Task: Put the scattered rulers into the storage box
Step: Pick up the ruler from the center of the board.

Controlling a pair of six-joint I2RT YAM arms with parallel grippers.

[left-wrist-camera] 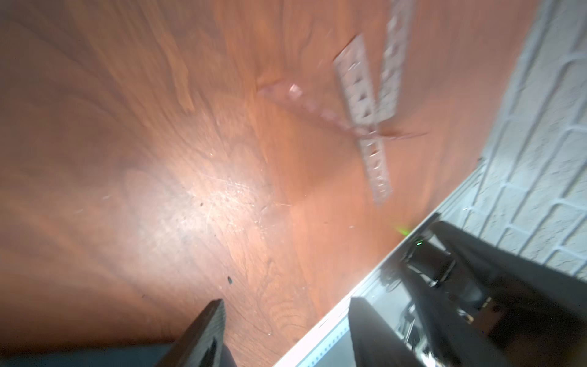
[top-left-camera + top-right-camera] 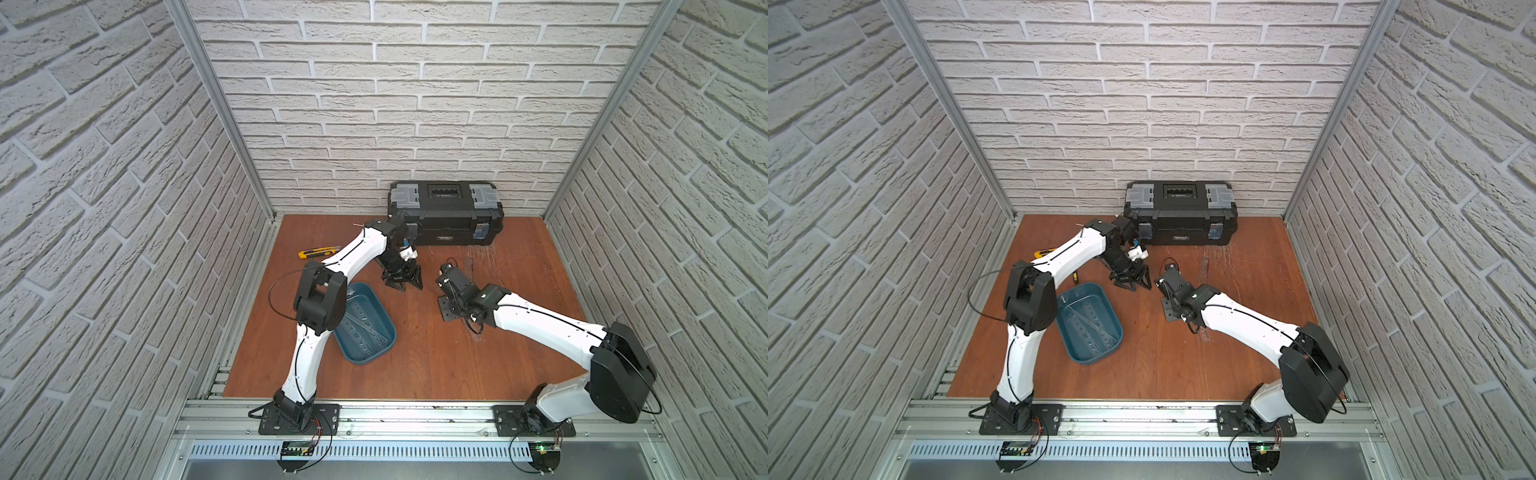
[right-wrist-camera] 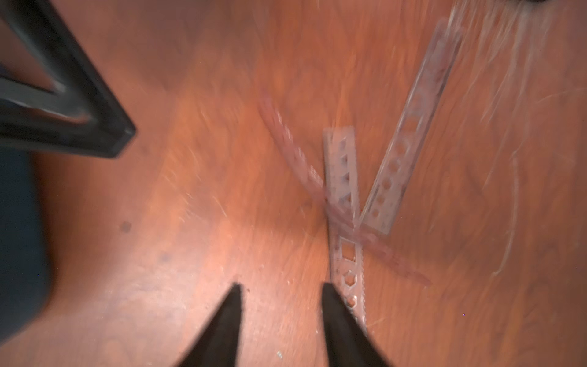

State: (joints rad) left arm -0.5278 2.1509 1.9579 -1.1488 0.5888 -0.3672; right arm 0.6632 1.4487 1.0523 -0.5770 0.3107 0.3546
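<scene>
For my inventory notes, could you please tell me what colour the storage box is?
The storage box is teal-blue, seen best in a top view.

Front worktop (image 2: 436, 365) lies open; tray (image 2: 353, 357) blocks the left, toolbox (image 2: 444, 224) the back, and crossed rulers (image 3: 344, 178), seemingly three, the middle.

1. Reddish-brown wooden table (image 2: 436, 365), with pale scratches (image 2: 478, 253) toward its far side.
2. White brick-pattern walls (image 2: 374, 104), enclosing the table on three sides.
3. Black toolbox (image 2: 444, 226) (image 2: 1181, 228) with grey latches (image 2: 405, 195), lid closed, against the back wall in both top views.
4. Yellow-and-black utility knife (image 2: 318, 252), lying flat, left of the toolbox and apart from it.
5. Aluminium rail (image 2: 415, 415) along the table's near edge.
</scene>
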